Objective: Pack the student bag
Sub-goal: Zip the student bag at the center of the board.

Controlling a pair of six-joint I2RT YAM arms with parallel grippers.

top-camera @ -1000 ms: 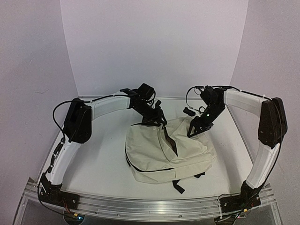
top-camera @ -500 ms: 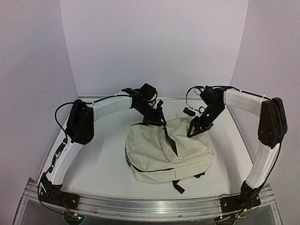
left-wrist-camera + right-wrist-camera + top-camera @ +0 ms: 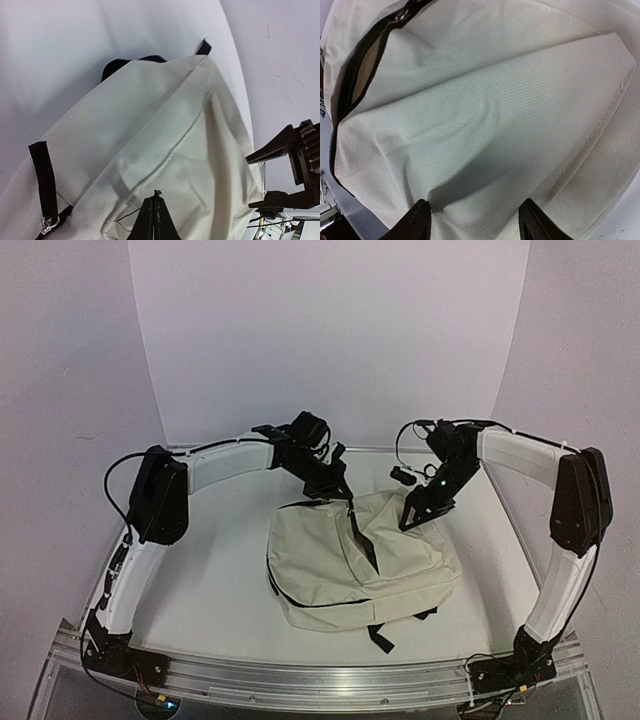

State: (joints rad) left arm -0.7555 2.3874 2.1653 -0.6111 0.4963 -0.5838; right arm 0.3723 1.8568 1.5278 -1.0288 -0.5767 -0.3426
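Note:
The student bag [image 3: 365,560], cream fabric with a black zipper [image 3: 364,543] partly open, lies flat in the middle of the table. My left gripper [image 3: 345,498] is at the bag's far top edge. In the left wrist view its fingers [image 3: 155,199] are pressed together against the cream fabric [image 3: 165,125], pinching a small dark thread-like bit at the tips. My right gripper [image 3: 412,518] rests on the bag's far right part. Its fingertips [image 3: 475,220] stand wide apart on the fabric [image 3: 490,110], with only flat cloth between them. The open zipper [image 3: 355,75] shows at the upper left.
Black straps [image 3: 381,636] stick out from the bag's near edge, and another black strap [image 3: 45,175] lies at its side. The white table [image 3: 215,580] is walled by a curved white backdrop [image 3: 330,340]. An aluminium rail [image 3: 320,680] runs along the near edge.
My left gripper's jaws have closed at the bag's top edge, and the left arm's elbow has shifted a little to the left. The right arm and the bag have not moved.

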